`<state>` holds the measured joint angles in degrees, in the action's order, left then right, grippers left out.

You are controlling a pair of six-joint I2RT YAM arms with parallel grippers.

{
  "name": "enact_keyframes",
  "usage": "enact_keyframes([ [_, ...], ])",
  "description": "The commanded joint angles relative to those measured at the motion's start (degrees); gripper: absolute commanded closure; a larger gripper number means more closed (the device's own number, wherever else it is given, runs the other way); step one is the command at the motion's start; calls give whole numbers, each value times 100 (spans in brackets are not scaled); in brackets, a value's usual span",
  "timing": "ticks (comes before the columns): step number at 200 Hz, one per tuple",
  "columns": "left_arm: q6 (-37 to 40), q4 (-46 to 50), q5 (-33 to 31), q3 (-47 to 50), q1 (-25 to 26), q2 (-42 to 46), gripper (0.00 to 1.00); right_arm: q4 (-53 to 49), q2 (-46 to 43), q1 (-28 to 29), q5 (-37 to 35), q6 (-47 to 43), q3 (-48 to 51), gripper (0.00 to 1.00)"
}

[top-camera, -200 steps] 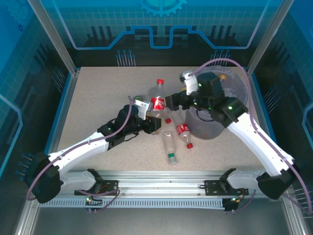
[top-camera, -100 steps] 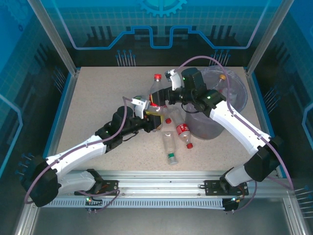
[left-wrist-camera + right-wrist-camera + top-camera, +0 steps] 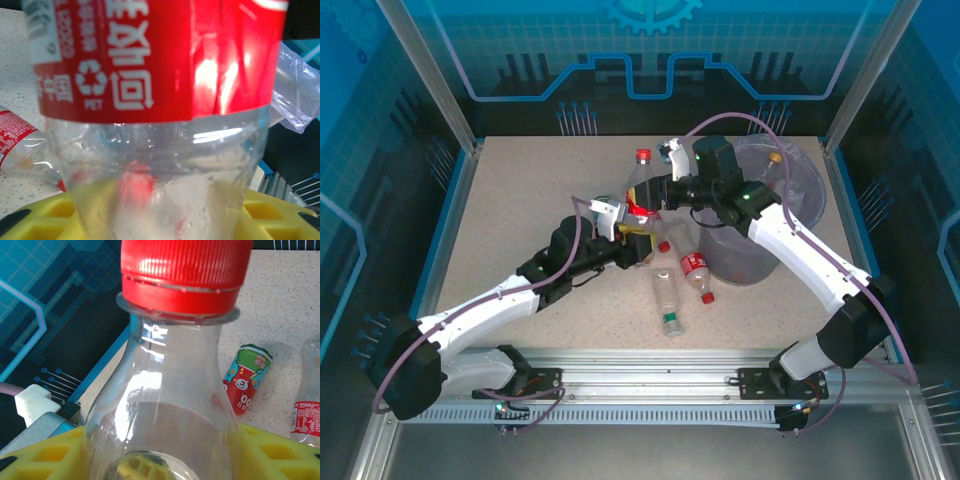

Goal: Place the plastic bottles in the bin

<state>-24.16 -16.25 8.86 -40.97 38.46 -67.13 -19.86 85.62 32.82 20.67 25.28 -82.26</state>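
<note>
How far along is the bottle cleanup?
Done: a yellow-capped bottle shows inside the bin. In hand: a red-label bottle sits between the left gripper and the right gripper, likely a handover. Left: a green-capped bottle and a red-capped bottle lie on the table, maybe more.

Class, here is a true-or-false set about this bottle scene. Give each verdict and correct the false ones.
1. The upright bottle has a red cap. True.
2. The bin lies on its side. False: it stands upright.
3. A lying bottle on the table has a green cap. True.
4. The upright bottle's label is blue. False: it is red.
5. The right gripper hangs over the bin. False: its fingers flank the upright bottle's upper body.
</note>
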Motion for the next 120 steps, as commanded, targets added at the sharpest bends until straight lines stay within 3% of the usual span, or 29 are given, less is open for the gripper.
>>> enact_keyframes([
  [1, 105, -255, 133, 113, 21, 105, 37, 197, 49, -107, 124, -2, -280, 48],
  [31, 137, -26, 132, 129, 13, 316, 1, 29, 44, -279, 303, -209, -699, 49],
  [85, 103, 720, -92, 445, 14, 968, 1, -671, -139, -870, -121, -823, -2202, 51],
  [120, -171, 584, 114, 353, 23, 852, 4, -1029, -553, -1679, -623, -1008, -2722, 52],
])
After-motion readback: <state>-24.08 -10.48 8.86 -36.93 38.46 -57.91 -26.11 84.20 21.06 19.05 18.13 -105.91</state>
